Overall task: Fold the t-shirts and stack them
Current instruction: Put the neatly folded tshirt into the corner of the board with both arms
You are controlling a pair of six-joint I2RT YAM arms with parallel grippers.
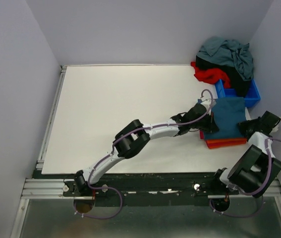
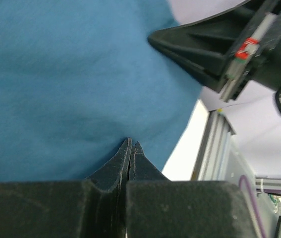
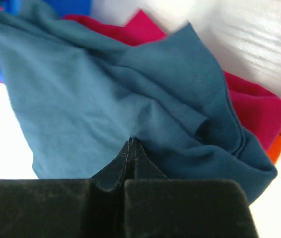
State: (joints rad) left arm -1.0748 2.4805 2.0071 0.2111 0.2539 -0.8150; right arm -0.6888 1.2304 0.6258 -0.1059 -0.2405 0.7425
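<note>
A dark teal-blue t-shirt (image 1: 228,117) lies folded on top of a stack of pink (image 3: 259,106) and orange t-shirts (image 1: 225,143) at the table's right side. My left gripper (image 1: 211,117) is at the shirt's left edge, shut, and its tips (image 2: 131,144) meet the teal cloth (image 2: 71,79), which dimples there. My right gripper (image 1: 244,127) is at the shirt's right edge, also shut. Creases in the teal cloth (image 3: 95,94) run together at its tips (image 3: 133,141). A loose heap of grey-blue (image 1: 228,51), black (image 1: 232,74) and red t-shirts (image 1: 208,74) fills the back right corner.
A small blue plastic bin (image 1: 241,93) stands just behind the stack, partly under the heap. The right wall is close behind the right arm. A metal rail (image 1: 48,124) runs along the table's left edge. The white tabletop (image 1: 120,109) lies left of the stack.
</note>
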